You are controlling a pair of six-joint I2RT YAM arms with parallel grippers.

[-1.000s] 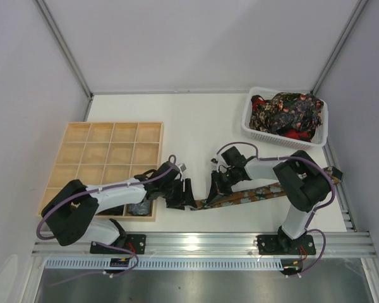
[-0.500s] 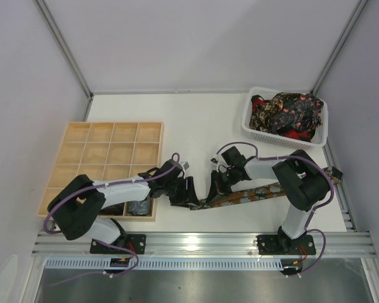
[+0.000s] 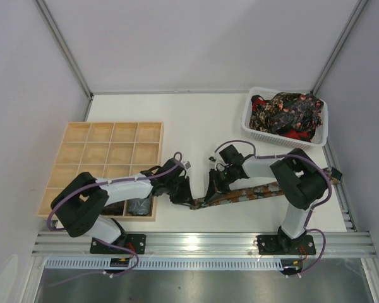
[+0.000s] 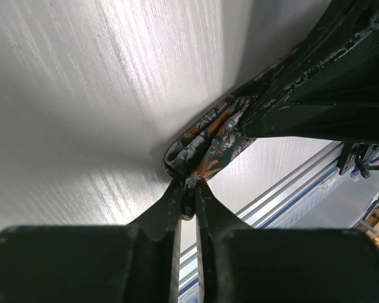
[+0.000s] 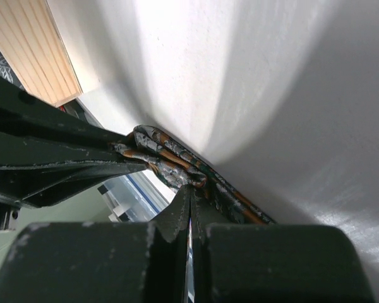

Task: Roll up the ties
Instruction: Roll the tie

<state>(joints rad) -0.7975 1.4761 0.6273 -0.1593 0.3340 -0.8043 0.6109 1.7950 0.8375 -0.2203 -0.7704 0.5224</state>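
1. The tie (image 3: 252,192) you are working lies flat on the table (image 3: 196,126) in front of the right arm. It runs from its near-left end, between the two grippers, out toward the right edge.
2. Your left gripper (image 4: 188,189) is pinched on the folded tip of that tie, its fingers nearly together with only cloth between them. Your right gripper (image 5: 189,188) is clamped on the same tie just beside it, fingers pressed together on the fabric.
3. Treat the cloth as light, soft and limp, and probably slick. It bunches and creases at the pinch and will not hold a shape by itself. A started turn will likely spring loose if you release both holds at once.
4. Take hold at the very end, across the fold and close to the table, so the layers stay stacked. A hold farther along the strip would probably only drag it.
5. Count one tie stretched out on the table. One dark coil (image 3: 139,206) sits in the near row of the one tray (image 3: 114,132). There may be a second beside it under the left arm, but you cannot be sure.
6. One basket (image 3: 268,137) at the far right holds a heap of ties (image 3: 284,113). They are tangled, so their number cannot be told.
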